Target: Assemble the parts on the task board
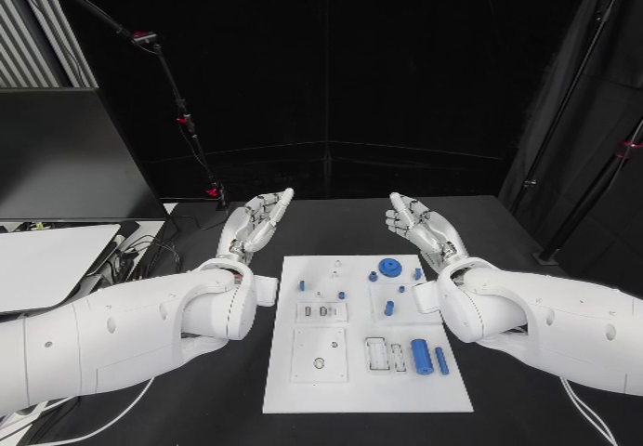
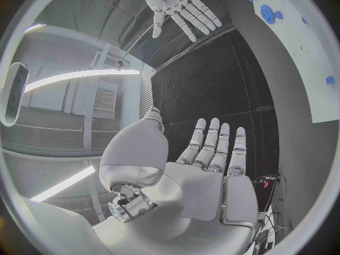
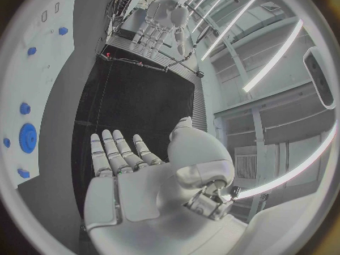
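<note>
The white task board (image 1: 361, 386) lies in the middle of the black table. On it sit small blue parts: a round disc (image 1: 390, 268), short pegs (image 1: 303, 285), and a thick cylinder (image 1: 421, 353) with a thin rod (image 1: 441, 360) beside it. My left hand (image 1: 256, 224) is raised beyond the board's far left corner, flat and open, holding nothing. My right hand (image 1: 421, 228) is raised beyond the far right corner, also open and empty. The left wrist view shows the left hand (image 2: 205, 175) with fingers straight and the right hand (image 2: 177, 5) opposite; the right wrist view shows the right hand (image 3: 131, 181) likewise.
A pale panel (image 1: 40, 265) and cables (image 1: 134, 251) lie at the table's left. A stand with red lights (image 1: 188, 130) rises behind the left hand. Bare black table (image 1: 335, 218) stretches between and beyond the hands.
</note>
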